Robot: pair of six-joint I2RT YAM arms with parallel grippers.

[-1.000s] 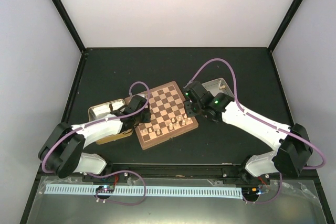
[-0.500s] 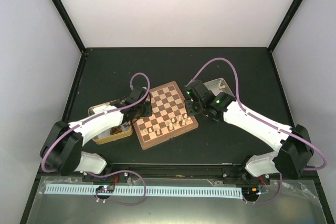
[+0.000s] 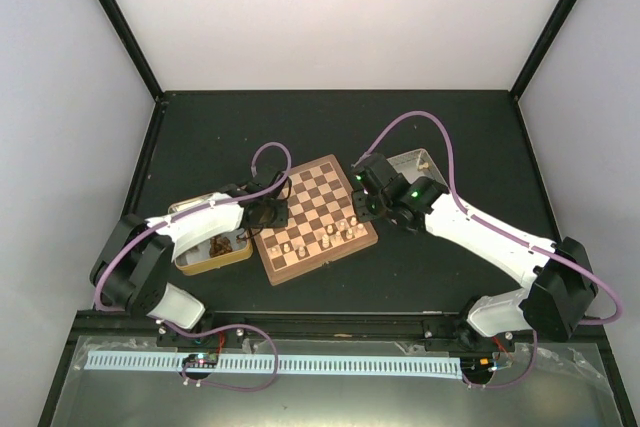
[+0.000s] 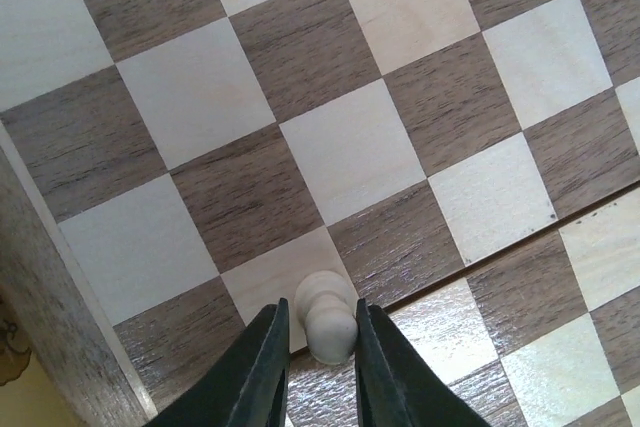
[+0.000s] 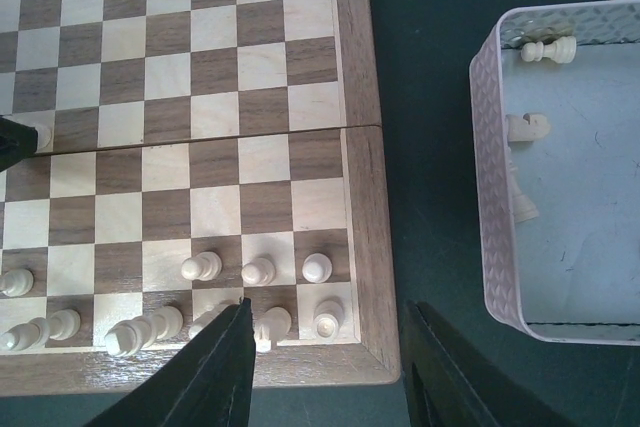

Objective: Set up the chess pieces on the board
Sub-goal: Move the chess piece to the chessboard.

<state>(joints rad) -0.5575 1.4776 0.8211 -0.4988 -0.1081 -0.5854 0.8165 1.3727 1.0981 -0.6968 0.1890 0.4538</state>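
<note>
Seen from above, the board (image 3: 318, 215) lies at an angle in the middle of a dark table (image 3: 450, 127), with open table behind it and far out to both sides. The left gripper (image 3: 268, 213) is at the board's left rim, with the left tray (image 3: 195, 265) just beside it. The right gripper (image 3: 360, 210) hangs over the right rim, and its arm hides most of the right tray (image 3: 416, 160). Pale pieces (image 3: 318, 237) crowd the two nearest rows, too small here to tell apart, and the farther squares lie open. In the left wrist view, two dark fingers (image 4: 262, 372), cut off at the bottom edge, are drawn in to a narrow gap. They pinch a cream pawn (image 4: 328, 319) over a light square near the left rim, beside the board's fold seam. Whether the pawn's base touches the wood cannot be told. In the right wrist view, the jaws are spread wide and hold nothing, above the board's near right corner. Three pieces stand there in one row. A longer, uneven row lies nearer the rim, some of it seen at a slant, one piece partly behind a finger. The right tray sits near the board with a strip of table between. It holds three pale pieces, and its far side is cut off.
</note>
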